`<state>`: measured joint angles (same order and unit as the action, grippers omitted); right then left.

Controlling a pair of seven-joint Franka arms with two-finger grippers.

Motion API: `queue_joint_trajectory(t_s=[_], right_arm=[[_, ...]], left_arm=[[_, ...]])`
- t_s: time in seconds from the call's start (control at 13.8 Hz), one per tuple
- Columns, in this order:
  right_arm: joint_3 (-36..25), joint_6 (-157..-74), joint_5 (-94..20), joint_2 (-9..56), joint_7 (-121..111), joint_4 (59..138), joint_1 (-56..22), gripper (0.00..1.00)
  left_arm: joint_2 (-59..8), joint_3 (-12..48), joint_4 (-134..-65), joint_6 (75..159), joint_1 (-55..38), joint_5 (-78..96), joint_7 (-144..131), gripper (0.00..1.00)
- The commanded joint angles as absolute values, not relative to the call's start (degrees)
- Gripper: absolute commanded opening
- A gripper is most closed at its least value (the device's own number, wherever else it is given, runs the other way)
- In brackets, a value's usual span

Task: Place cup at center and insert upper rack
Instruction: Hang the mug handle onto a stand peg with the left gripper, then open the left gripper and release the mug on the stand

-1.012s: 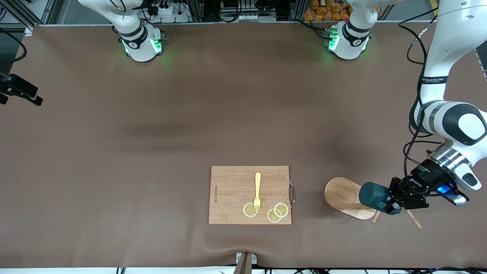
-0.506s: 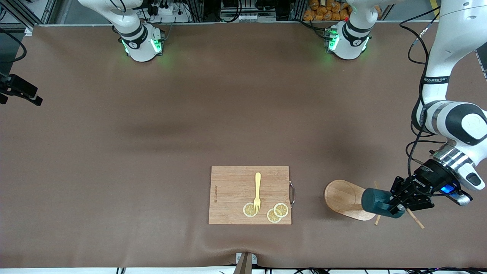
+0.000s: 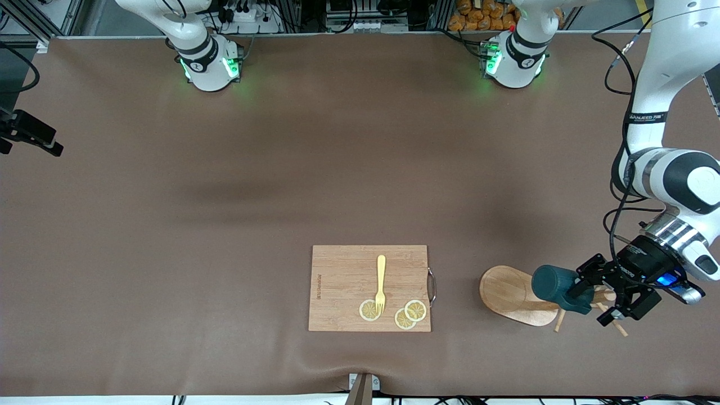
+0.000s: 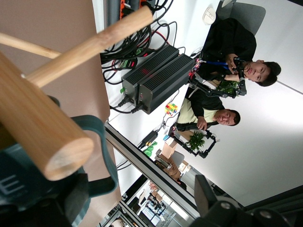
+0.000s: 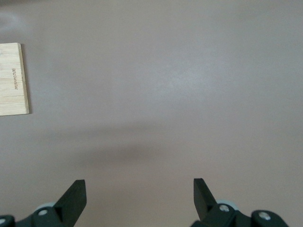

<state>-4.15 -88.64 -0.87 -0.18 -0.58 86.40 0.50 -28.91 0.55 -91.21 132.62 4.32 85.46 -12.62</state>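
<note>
Here I count one cup (image 3: 554,287), one upper rack (image 3: 514,295), one cutting board (image 3: 369,288), one yellow fork (image 3: 381,283) and three lemon slices (image 3: 409,314) on the brown table (image 3: 225,197). In the lower right of the front view, the dark teal cup hangs on a peg of the wooden rack, which stands upright: its oval base (image 3: 509,292) faces the camera and its thin pegs (image 3: 558,322) stick out below the cup. The left gripper (image 3: 604,292) is at the cup's end of the rack, and I see its fingers spread wide, one above and one below the pole; they hold nothing, and the cup hangs free on the rack. In the left wrist view, the round pole (image 4: 40,137) of the rack fills the lower left of the frame, one peg (image 4: 90,45) crosses the upper left, and the teal handle (image 4: 102,161) of the cup curves just beside the pole's end. The cutting board sits in the lower middle of the front view, with the fork lying on it and the three slices at its lower edge, one under the fork tines. The right gripper (image 5: 139,198) waits above bare table, fully open and empty; a corner of the board (image 5: 14,78) shows at the left edge of its wrist view.
</note>
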Motion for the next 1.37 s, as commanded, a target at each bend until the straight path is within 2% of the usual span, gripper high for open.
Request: queue_joint_trajectory(t_s=[0.0,0.29,0.58,0.87,1.08,1.3], right_arm=[[-3.9,-88.4,-0.9,-1.0,-0.4,86.9,1.1,1.00],[-3.9,-88.4,-0.9,-1.0,-0.4,86.9,1.0,1.00],[-3.9,-88.4,-0.9,-1.0,-0.4,87.0,1.1,1.00],[-3.9,-88.4,-0.9,-0.9,-0.4,86.9,1.2,1.00],[-3.9,-88.4,-0.9,-0.9,-0.4,86.9,1.3,1.00],[-3.9,-88.4,-1.0,-0.9,-0.4,86.9,1.3,1.00]], left_arm=[[-25.9,0.8,-94.5,133.1,4.8,83.3,-12.7,1.00],[-22.9,0.7,-96.0,132.9,5.9,78.7,-12.7,1.00],[-18.6,0.7,-96.3,133.2,5.8,64.3,-12.8,1.00],[-15.1,1.5,-96.4,132.1,5.2,38.3,-18.9,1.00],[-13.8,3.9,-96.0,127.2,4.8,21.3,-20.8,1.00],[-11.1,6.7,-96.0,117.3,4.9,9.8,-20.0,1.00]])
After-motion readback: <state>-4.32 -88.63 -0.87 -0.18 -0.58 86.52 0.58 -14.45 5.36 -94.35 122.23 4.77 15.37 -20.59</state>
